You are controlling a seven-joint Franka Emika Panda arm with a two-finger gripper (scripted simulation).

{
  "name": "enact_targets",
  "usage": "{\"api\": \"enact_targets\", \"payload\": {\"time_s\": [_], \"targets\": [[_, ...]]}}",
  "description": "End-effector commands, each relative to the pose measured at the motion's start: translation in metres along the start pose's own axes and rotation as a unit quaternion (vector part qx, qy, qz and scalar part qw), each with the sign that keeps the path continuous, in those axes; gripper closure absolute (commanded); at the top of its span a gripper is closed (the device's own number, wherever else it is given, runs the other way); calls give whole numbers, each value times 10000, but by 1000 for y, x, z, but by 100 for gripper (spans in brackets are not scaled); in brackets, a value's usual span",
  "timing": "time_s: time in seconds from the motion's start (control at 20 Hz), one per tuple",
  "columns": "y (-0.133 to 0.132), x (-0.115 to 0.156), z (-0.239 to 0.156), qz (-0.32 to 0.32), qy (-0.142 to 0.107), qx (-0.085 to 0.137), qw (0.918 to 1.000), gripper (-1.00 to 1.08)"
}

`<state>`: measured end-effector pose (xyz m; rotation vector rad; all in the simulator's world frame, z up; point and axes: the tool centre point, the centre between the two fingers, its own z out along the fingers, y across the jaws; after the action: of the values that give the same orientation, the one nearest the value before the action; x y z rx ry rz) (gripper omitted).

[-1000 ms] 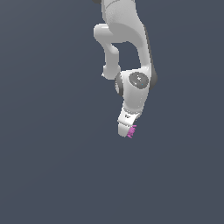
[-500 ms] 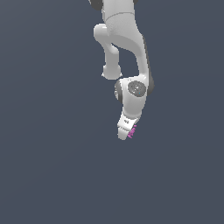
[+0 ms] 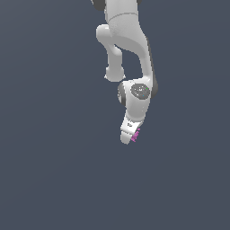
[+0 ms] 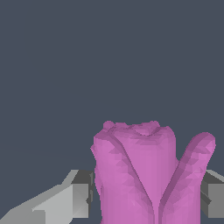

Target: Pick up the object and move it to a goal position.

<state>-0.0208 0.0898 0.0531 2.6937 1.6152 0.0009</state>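
Observation:
The object is a magenta-pink lump with rounded lobes. In the exterior view only a small sliver of the object [image 3: 135,134] shows at the tip of the white arm. My gripper [image 3: 129,137] points down and is shut on it. In the wrist view the object [image 4: 144,175] fills the space between my two grey fingers [image 4: 78,192], which press on its two sides. The other finger [image 4: 212,192] shows at the frame edge. The object's lower part is cut off by the frame.
The white arm [image 3: 128,54] reaches down from the top of the exterior view. Around it there is only a plain dark grey-blue floor [image 3: 54,170]. No goal marker shows.
The arm has moved slightly toward the exterior view's left and a little down. The grip has not changed.

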Motion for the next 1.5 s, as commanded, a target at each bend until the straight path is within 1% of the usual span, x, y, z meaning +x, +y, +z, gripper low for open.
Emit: {"api": "enact_targets", "payload": {"time_s": [0.0, 0.3, 0.55, 0.75, 1.2, 1.45], "targets": [[0, 0, 0, -1, -1, 0, 10000, 108], [2, -9, -7, -1, -1, 0, 10000, 108], [7, -30, -25, -2, -3, -1, 10000, 108], [13, -57, -47, -2, -3, -1, 10000, 108], [32, -132, -111, -5, 3, 4, 10000, 108], [41, -163, -137, -5, 6, 5, 10000, 108]]}}
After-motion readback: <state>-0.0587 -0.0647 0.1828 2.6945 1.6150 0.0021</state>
